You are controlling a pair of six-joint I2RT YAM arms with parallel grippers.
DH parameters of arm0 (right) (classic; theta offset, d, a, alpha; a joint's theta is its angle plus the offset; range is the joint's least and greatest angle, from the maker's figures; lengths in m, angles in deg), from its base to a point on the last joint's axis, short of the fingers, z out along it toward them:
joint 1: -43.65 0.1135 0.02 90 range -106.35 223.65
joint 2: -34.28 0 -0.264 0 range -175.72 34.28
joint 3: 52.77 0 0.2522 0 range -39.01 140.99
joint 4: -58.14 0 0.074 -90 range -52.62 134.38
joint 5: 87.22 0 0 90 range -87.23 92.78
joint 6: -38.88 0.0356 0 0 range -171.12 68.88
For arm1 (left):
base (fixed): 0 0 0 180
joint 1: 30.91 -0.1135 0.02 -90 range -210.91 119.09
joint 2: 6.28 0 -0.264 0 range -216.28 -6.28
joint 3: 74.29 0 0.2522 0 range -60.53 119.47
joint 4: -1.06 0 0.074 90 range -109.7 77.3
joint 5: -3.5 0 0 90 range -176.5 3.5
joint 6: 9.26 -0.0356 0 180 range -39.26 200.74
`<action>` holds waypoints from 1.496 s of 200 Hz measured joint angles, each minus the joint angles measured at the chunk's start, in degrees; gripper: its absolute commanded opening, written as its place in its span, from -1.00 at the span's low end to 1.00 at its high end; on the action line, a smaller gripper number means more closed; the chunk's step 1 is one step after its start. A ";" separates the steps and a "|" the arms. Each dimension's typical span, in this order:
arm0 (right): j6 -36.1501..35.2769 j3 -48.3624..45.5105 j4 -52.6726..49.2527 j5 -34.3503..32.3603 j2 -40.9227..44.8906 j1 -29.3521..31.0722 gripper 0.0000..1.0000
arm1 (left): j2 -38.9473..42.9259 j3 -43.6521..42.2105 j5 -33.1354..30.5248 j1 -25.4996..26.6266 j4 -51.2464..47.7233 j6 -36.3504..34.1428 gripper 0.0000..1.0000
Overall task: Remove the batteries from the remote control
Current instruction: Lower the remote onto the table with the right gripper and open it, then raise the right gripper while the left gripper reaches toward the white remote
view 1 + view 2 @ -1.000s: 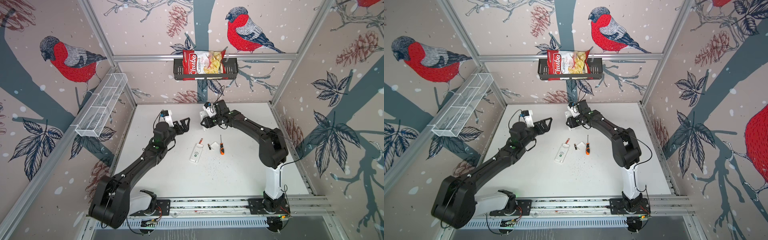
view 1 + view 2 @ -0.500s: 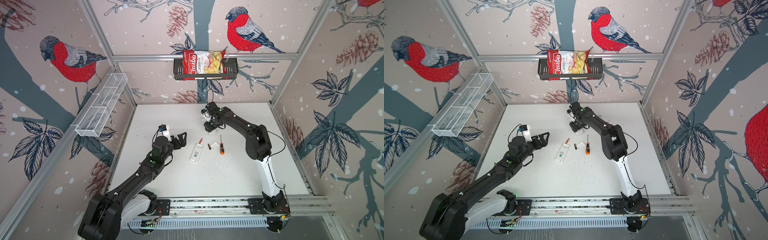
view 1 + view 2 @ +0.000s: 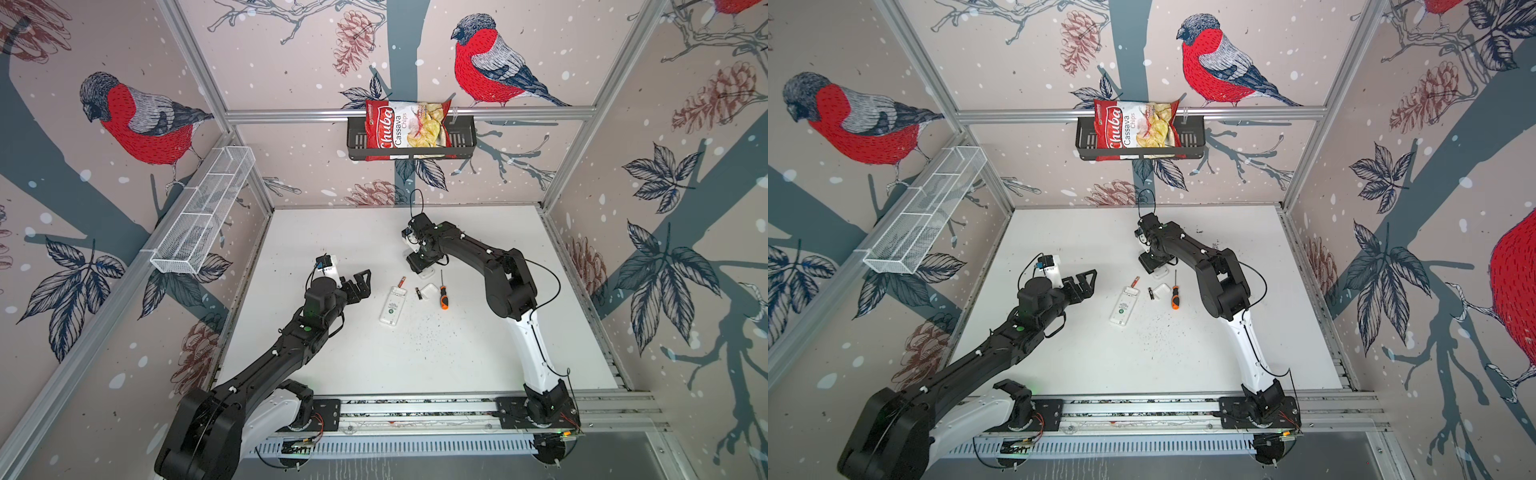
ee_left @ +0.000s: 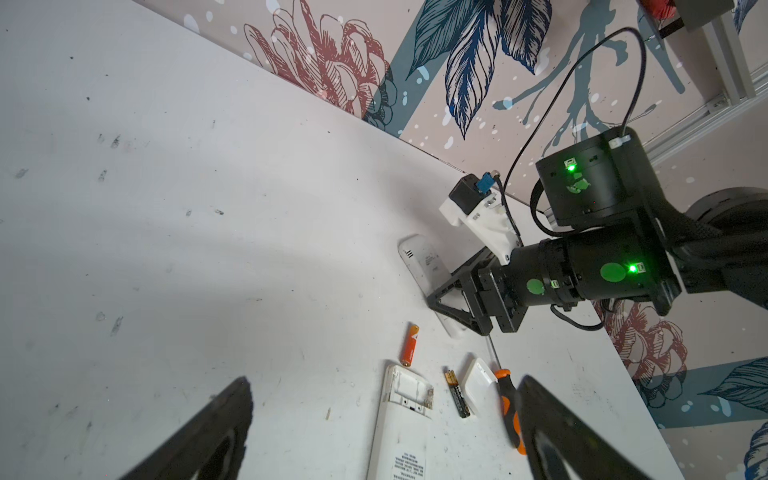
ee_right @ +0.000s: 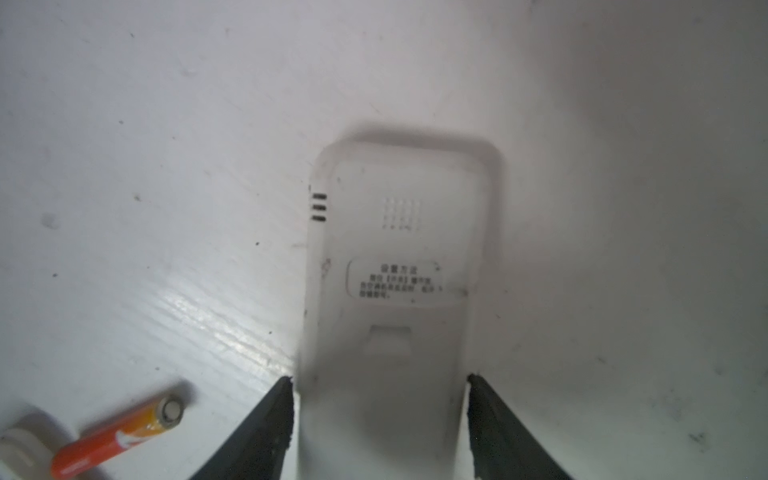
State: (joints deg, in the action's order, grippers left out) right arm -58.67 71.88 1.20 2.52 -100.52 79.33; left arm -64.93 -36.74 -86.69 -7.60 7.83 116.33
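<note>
A white remote control (image 3: 392, 305) lies back up mid-table, and its battery bay (image 4: 409, 388) is uncovered and empty. An orange battery (image 3: 402, 281) lies just beyond its far end and a dark battery (image 4: 457, 392) lies to its right. My left gripper (image 3: 361, 282) hangs open to the left of this remote, holding nothing. Farther back, my right gripper (image 5: 379, 378) straddles a second white remote (image 5: 395, 257). That remote lies back up with its cover on. A thin gap shows between each fingertip and the remote's sides.
A loose white battery cover (image 3: 430, 289) and an orange-and-black screwdriver (image 3: 443, 291) lie right of the dark battery. A black wall basket holds a chips bag (image 3: 407, 126) at the back. A white wire shelf (image 3: 203, 212) hangs on the left wall.
My right gripper has come down and forward with the second remote, and its jaws have widened off the sides. My left arm has drawn back toward the front, still open.
</note>
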 measured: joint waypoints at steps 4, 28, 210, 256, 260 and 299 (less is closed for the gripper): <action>-0.02 -0.50 0.61 -0.07 0.26 0.00 0.45 | -0.09 0.11 0.00 0.00 -0.04 -0.02 0.95; 0.04 -4.37 3.19 -0.81 2.36 0.00 0.45 | -1.73 1.09 -0.20 0.00 0.17 -0.07 0.95; 4.09 -25.16 16.90 1.44 16.61 -8.31 0.43 | -36.28 31.98 6.14 3.87 -2.86 -16.11 0.88; 6.16 -30.93 21.11 3.87 22.40 -7.96 0.46 | -44.22 48.13 7.08 3.85 -9.11 -24.55 0.91; 6.19 -31.28 21.55 3.93 22.60 -7.80 0.46 | -44.76 49.27 7.41 3.85 -9.60 -25.33 0.92; 6.47 -34.45 23.32 5.29 23.12 -6.75 0.46 | -50.31 60.41 9.38 3.32 -16.26 -30.12 0.92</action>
State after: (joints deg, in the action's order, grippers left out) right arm -52.20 37.43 24.53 7.81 -77.39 72.58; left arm -115.25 23.67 -77.31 -4.28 -8.43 86.22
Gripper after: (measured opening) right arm 0.729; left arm 0.962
